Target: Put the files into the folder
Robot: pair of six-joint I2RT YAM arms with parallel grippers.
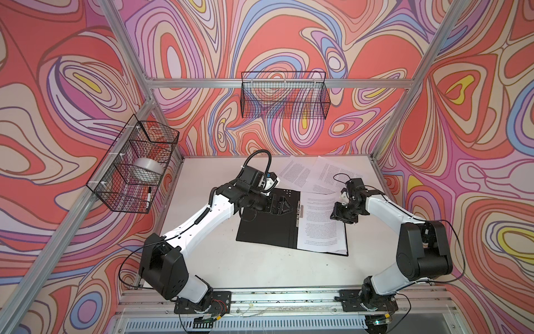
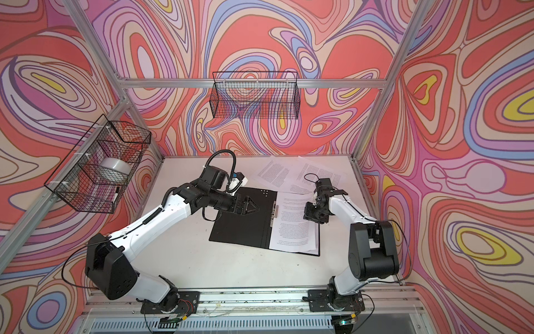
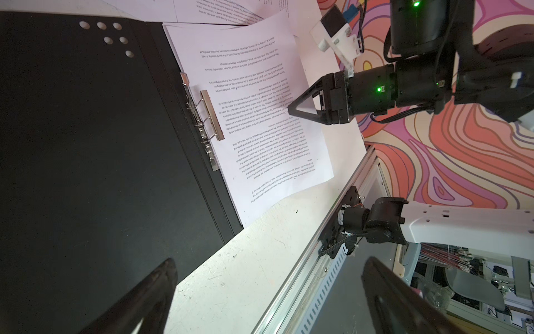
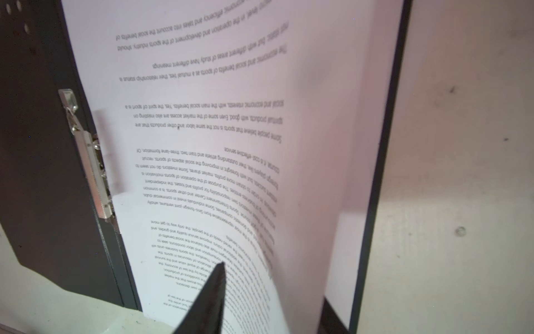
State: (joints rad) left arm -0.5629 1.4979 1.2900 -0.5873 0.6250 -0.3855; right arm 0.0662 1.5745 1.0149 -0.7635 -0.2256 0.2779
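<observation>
— Top views, both, give the lot: white table [image 1: 260, 269], and at its centre the folder [image 1: 268, 228], lying open, black inside up.

— And the files [image 1: 320, 228]?

— Split. One lot lies on the folder's three o'clock half, with its inner edge under the bar of the metal clip [image 3: 212, 115]. Whether the bar pinches it, I can't say. Two loose sheets [image 1: 326, 173] overlap on the table at about one o'clock from the folder.

— The arms?

— The left gripper [image 1: 284, 206] hangs over the black nine o'clock half, close to the spine, jaws spread wide with nothing in them. The right gripper [image 3: 293, 111] sits over the filed paper's three o'clock edge. By its wrist camera the paper curls up beside one finger, and those jaws are partly open, but I can't tell whether they hold it.

— So which step?

— Settling a sheet into the folder, I'd judge, with two more to fetch. The next move calls for letting that sheet lie flat, then reaching to one o'clock and teasing up a thin edge off a flat table, which is fiddly.

— Anything readable?

— No brand or logo. The print reads upside down from the wrist: "Some people believe that sports is not the same labor and other products". There are pale dots [image 3: 109, 34] at the folder's corner.
</observation>
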